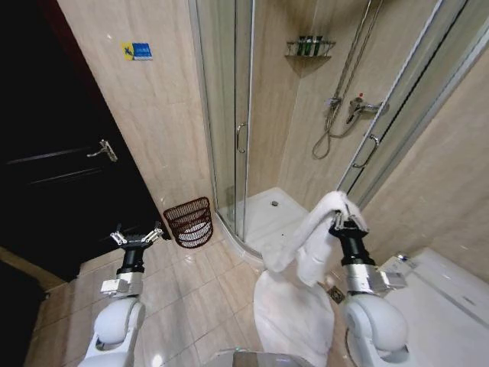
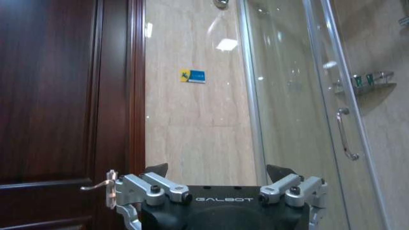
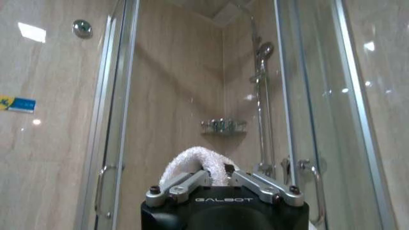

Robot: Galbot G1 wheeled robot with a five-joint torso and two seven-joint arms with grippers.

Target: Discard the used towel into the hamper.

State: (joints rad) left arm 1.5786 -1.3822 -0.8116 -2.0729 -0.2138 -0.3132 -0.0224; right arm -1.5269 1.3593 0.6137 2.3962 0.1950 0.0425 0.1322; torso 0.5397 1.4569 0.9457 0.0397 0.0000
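1. The towel is white and thick-piled, folded over the tip of the right gripper and hanging down in a long drape whose lower part spreads wide toward the floor in front of the robot.
2. In the right wrist view the towel shows as a rounded white hump between the fingers, which are drawn in against it; the right gripper is clamped on the cloth and holds it raised beside the open side of the shower stall.
3. The hamper is a small round dark reddish-brown openwork basket with hoops and ribs. It stands upright on the tiled floor, mouth facing up, against the wall just beside the shower's glass door. Pale material shows inside it; what it is cannot be made out.
4. The towel and the hamper are well apart.
5. The left gripper is held up over the floor near the dark wooden door, with its fingers spread wide and nothing between them. In the left wrist view the left gripper shows both fingertips far apart.
6. The towel's lower edge is partly hidden by the robot's body.
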